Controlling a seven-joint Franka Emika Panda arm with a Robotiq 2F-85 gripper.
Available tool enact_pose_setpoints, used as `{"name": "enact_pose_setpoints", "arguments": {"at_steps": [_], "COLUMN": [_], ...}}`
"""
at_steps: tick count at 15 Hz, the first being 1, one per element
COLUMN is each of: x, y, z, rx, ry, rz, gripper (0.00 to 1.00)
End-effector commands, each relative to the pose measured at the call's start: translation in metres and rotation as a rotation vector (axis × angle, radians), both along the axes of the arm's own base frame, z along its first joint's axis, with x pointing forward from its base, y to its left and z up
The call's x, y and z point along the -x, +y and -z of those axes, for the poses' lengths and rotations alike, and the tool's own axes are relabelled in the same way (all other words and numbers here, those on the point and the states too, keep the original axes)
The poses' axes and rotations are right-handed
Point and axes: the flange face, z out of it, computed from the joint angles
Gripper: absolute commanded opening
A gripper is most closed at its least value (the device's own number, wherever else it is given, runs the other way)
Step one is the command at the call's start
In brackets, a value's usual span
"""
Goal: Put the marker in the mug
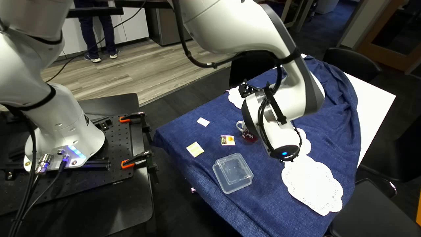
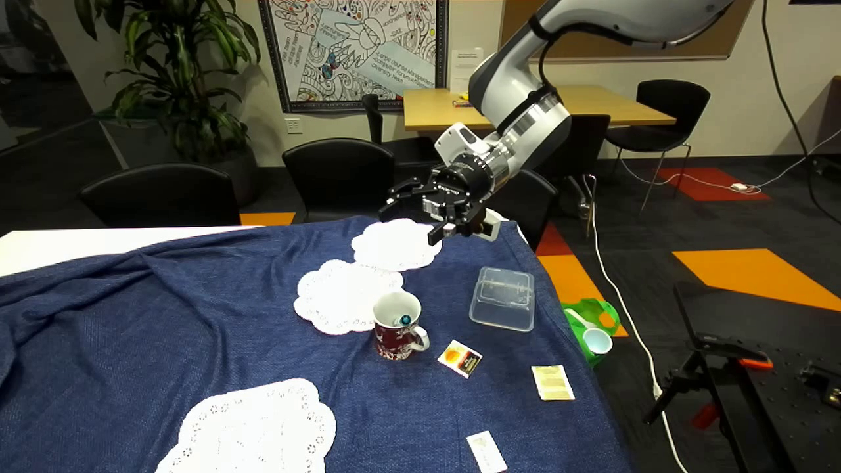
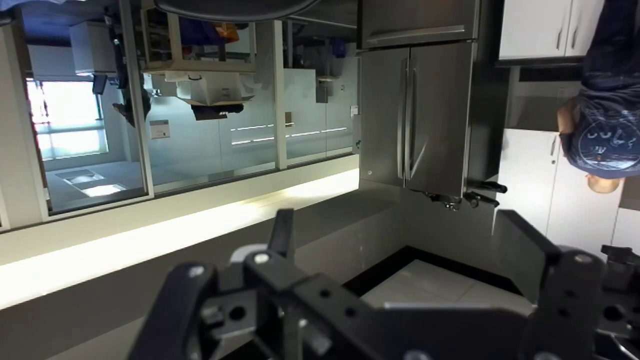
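The dark-red mug [image 2: 395, 340] with a white inside stands upright on the blue cloth, its handle to the right in an exterior view. It also shows in an exterior view [image 1: 249, 136], partly hidden behind the arm. The marker [image 2: 405, 320] is inside the mug; only its round teal end shows near the rim, and the rest is hidden. My gripper [image 2: 409, 225] is raised above the table, behind and above the mug, apart from it. In the wrist view my gripper [image 3: 395, 215] has its fingers wide apart with nothing between them. The wrist view shows neither mug nor marker.
A clear square plastic container [image 2: 503, 300] sits near the mug. A tea packet [image 2: 460, 358], a yellowish packet [image 2: 552, 383] and a small white packet [image 2: 486, 452] lie flat. White lace doilies [image 2: 347, 297] lie on the blue cloth [image 2: 217, 328]. Black chairs [image 2: 338, 174] stand around the table.
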Motion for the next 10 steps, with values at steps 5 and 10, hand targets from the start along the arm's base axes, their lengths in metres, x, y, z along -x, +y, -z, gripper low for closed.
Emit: {"name": "enact_pose_setpoints", "arguments": {"at_steps": [5, 10], "x": [0.017, 0.024], "y": [0.02, 0.027], "z": [-0.041, -0.049], "rx": [-0.003, -0.007], "ry": [-0.036, -0.035], "rz": [-0.016, -0.02], "gripper": [1.0, 1.0]}}
